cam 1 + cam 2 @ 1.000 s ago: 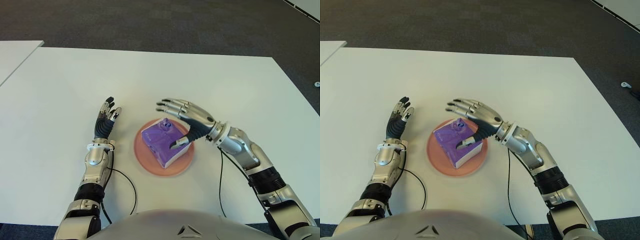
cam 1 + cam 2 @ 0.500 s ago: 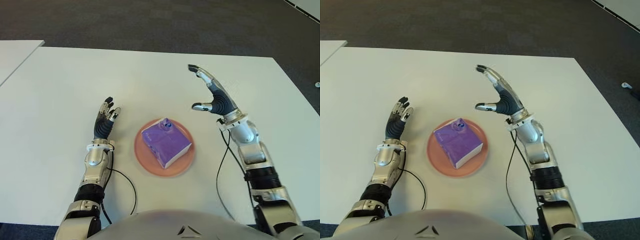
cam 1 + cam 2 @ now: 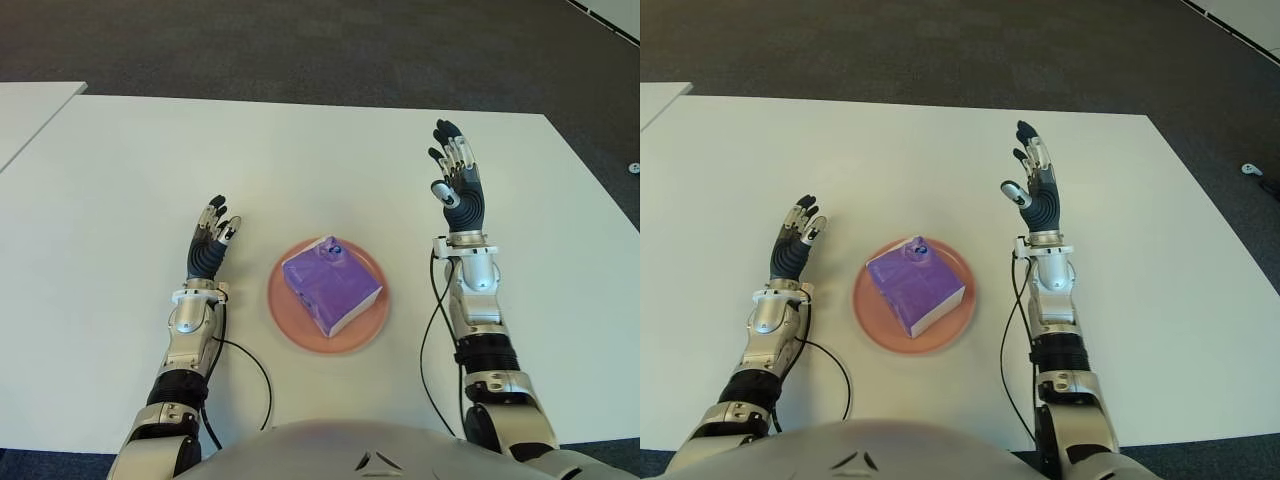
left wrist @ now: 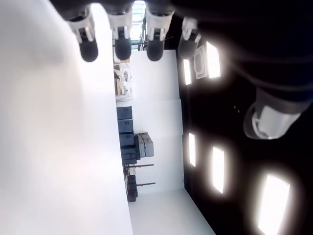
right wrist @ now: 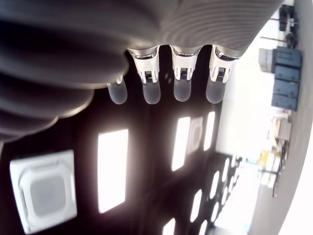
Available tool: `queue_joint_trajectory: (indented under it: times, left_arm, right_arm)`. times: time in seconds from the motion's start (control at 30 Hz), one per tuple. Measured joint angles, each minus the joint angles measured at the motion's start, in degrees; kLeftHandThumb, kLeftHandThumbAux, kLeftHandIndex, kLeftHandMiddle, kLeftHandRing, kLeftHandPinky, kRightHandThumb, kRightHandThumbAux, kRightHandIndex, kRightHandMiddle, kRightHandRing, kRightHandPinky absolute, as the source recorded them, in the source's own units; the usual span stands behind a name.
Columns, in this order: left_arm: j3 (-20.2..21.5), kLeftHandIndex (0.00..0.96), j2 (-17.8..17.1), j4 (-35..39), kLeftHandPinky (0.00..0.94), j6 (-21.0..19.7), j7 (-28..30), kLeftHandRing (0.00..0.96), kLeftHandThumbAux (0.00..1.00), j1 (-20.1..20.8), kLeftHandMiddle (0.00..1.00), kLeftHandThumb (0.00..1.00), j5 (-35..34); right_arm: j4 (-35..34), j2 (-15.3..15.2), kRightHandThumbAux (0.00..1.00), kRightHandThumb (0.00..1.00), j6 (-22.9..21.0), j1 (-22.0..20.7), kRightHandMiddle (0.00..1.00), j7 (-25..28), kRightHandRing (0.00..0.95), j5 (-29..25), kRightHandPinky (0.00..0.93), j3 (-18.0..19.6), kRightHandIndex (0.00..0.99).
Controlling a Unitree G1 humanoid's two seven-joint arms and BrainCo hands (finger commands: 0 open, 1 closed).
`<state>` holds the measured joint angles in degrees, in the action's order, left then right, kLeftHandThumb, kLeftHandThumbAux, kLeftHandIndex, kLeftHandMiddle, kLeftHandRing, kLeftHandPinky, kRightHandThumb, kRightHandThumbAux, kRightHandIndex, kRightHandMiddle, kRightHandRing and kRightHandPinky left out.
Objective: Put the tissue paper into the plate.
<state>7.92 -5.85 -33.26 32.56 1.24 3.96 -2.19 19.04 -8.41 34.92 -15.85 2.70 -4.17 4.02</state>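
A purple tissue pack lies inside the round pink plate at the table's near middle. My right hand is raised to the right of the plate, well clear of it, fingers straight and spread, holding nothing. On the plate's left side my left hand points away from me with its fingers extended and empty. Neither hand touches the pack or the plate.
The white table stretches wide around the plate. A second white table's corner shows at the far left. Dark carpet lies beyond the far edge. Black cables trail from both forearms near the front edge.
My right hand let go of the tissue pack on the plate, lifted off and swung out to the right, fingers now upright. The left hand has not moved.
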Motion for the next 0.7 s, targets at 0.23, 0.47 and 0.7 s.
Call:
queue_joint_trajectory:
  times: [0.23, 0.47, 0.7]
  left_arm:
    - [0.0, 0.0, 0.0, 0.2, 0.0, 0.0, 0.0, 0.0, 0.438, -0.3, 0.0, 0.0, 0.0]
    - [0.0, 0.0, -0.1, 0.5, 0.0, 0.0, 0.0, 0.0, 0.437, -0.5, 0.0, 0.0, 0.2]
    - [0.0, 0.0, -0.2, 1.0, 0.0, 0.0, 0.0, 0.0, 0.444, -0.7, 0.0, 0.0, 0.4]
  right_arm:
    - [4.1, 4.5, 0.443, 0.0, 1.7, -0.3, 0.0, -1.4, 0.0, -0.6, 0.0, 1.1, 0.0]
    - [4.2, 4.9, 0.444, 0.0, 2.5, -0.3, 0.0, -1.4, 0.0, -0.5, 0.0, 1.7, 0.0]
    - [4.0, 5.0, 0.444, 0.0, 2.7, -0.3, 0.0, -1.4, 0.0, -0.5, 0.0, 1.9, 0.0]
